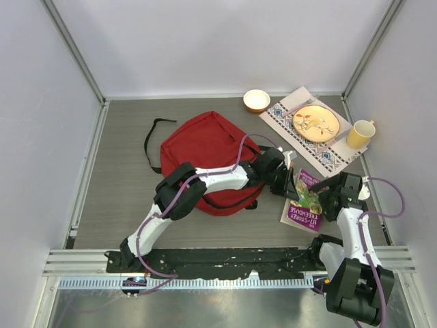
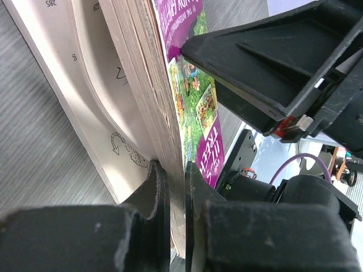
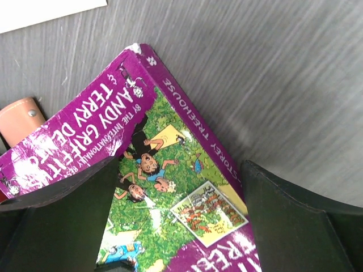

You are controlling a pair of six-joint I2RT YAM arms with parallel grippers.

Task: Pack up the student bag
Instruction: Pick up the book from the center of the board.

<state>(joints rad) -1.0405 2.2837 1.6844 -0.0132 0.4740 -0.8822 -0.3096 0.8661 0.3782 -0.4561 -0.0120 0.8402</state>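
The red student bag (image 1: 205,145) lies flat in the middle of the table, with my left arm reaching across it to the right. A purple and green paperback book (image 1: 304,202) lies just right of the bag. My left gripper (image 1: 287,180) is shut on the book's page edge (image 2: 177,187), gripping the cover (image 2: 199,107) and a thick block of pages, while a few loose pages (image 2: 85,85) fan away. My right gripper (image 1: 329,198) is open over the cover (image 3: 170,187), with one finger (image 3: 57,221) above it and the other just past the spine.
At the back right, a patterned placemat (image 1: 287,119) holds an orange plate (image 1: 315,123), with a yellow cup (image 1: 360,134) beside it and a small orange bowl (image 1: 256,100) to its left. The bag's black strap (image 1: 151,140) trails left. A peach object (image 3: 20,116) lies near the book.
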